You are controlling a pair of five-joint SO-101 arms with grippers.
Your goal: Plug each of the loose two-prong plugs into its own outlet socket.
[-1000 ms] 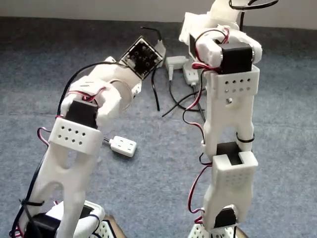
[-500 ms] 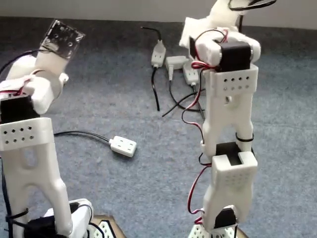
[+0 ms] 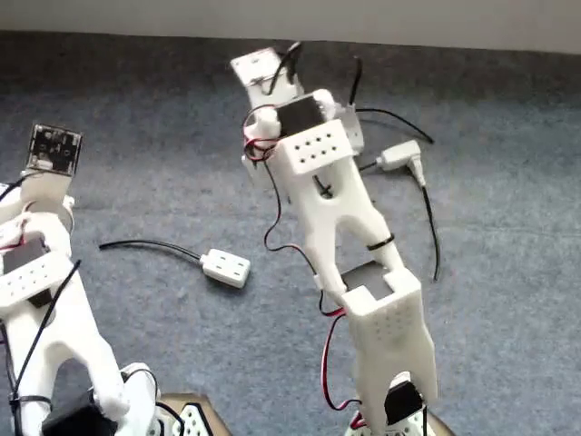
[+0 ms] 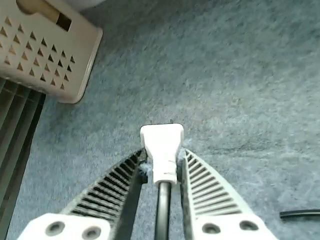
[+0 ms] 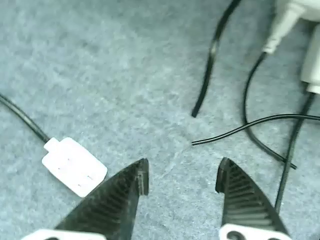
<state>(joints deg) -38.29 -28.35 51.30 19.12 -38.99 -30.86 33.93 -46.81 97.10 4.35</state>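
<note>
left gripper [image 4: 161,162] clamped snug on a white plastic two-prong plug [image 4: 161,144], held over the grey-blue carpet [image 4: 240,75] | right gripper [image 5: 182,175] spread wide, gripping nothing, near the white rectangular outlet socket block [image 5: 74,166] | second white plug [image 3: 399,156] lying on the carpet, well apart from that block

held plug [image 4: 161,150]: prongs nearly hidden (behind its own body) | far plug [image 5: 289,16]: cut by edge

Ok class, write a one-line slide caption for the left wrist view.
The left hand shut on a white plug, prongs forward, over grey carpet, a beige basket beyond.
</note>
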